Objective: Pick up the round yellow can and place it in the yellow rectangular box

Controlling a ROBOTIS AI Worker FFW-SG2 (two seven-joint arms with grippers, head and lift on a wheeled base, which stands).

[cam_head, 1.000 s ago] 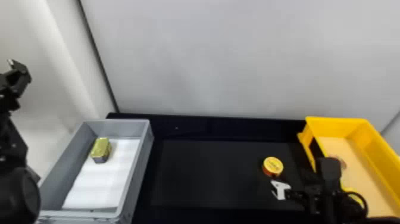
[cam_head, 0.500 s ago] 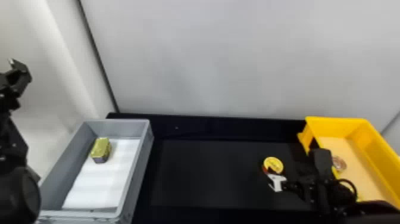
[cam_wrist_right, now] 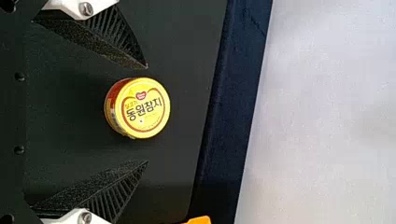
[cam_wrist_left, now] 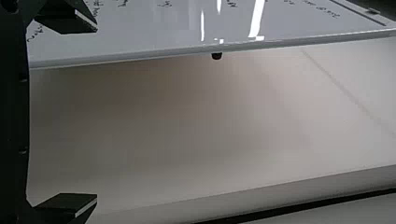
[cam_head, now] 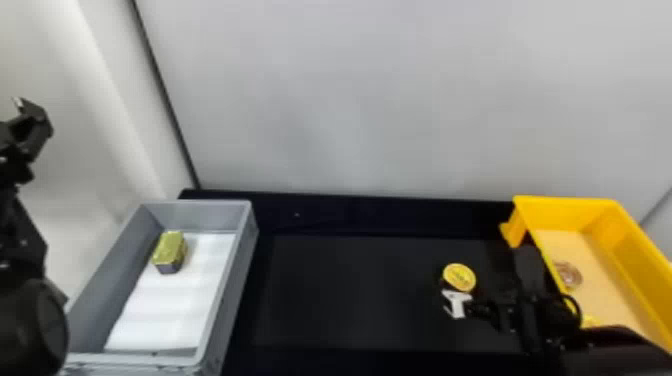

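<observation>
Right claw (cam_wrist_right: 147, 115) open, either side of yellow can (cam_head: 459, 277), lower right in head view. You centre, close evenly; height looks uncertain.

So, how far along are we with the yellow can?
The approach looks nearly done: the right tool has its open fingers on either side of the can. Reaching the can is the step in hand, with a gap visible between the can and each finger. Left to do: close, lift, carry to the yellow box and release; the can is on the black surface outside it.
</observation>
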